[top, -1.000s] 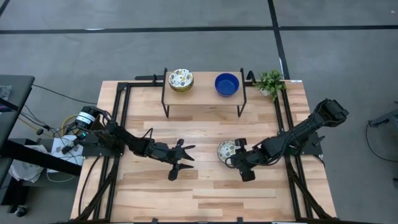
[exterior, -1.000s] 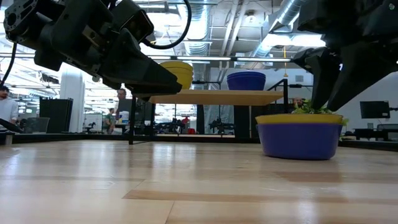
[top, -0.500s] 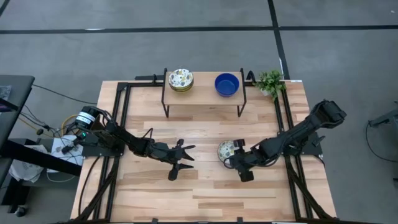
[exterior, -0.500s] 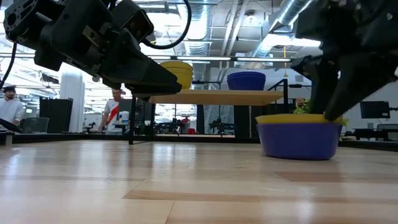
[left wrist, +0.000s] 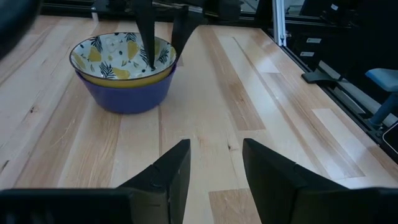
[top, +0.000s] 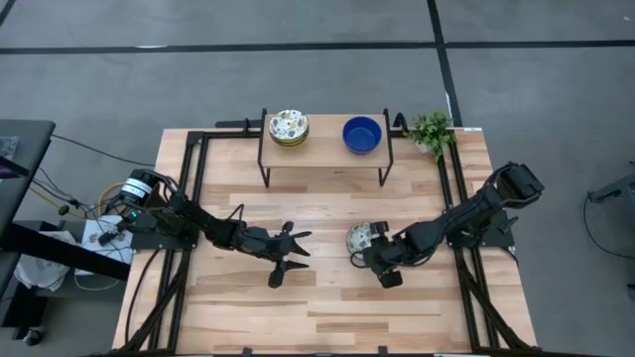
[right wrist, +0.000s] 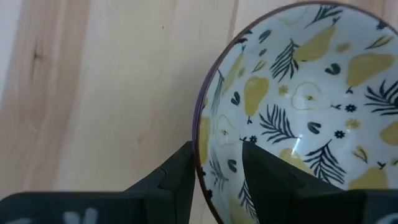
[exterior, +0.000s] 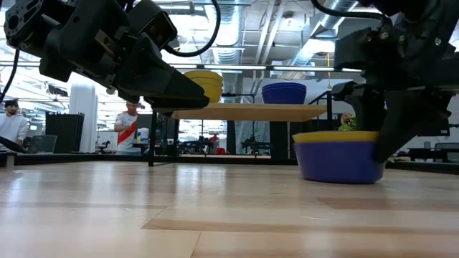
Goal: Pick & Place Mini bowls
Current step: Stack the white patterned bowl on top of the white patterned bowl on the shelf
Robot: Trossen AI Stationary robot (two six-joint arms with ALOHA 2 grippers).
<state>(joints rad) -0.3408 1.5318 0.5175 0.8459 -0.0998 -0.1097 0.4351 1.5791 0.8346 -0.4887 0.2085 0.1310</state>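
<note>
On the table's right half, a patterned bowl [top: 361, 238] with yellow pears and dark leaves inside sits nested in a blue bowl [exterior: 337, 161]. My right gripper [right wrist: 216, 149] is open and points down over this pair's right side. One finger [left wrist: 148, 37] reaches inside the patterned bowl, the other [left wrist: 185, 25] stands outside the rim [right wrist: 202, 146]. No touch shows. A stack of patterned bowls [top: 289, 127] and a blue bowl [top: 362, 135] rest on a raised shelf. My left gripper [top: 288, 255] waits open at mid-table, above the wood.
The wooden shelf [top: 324, 157] on black legs stands at the far edge. A small potted plant [top: 430, 130] sits at the far right corner. Black frame rails [top: 193, 188] run along both table sides. Bare wood lies between the grippers and along the near edge. People move in the room behind.
My right gripper has moved toward the table's left and come down over the nested bowls, so its fingers now straddle the rim. The bowls stay on the table. My left arm has kept still.
</note>
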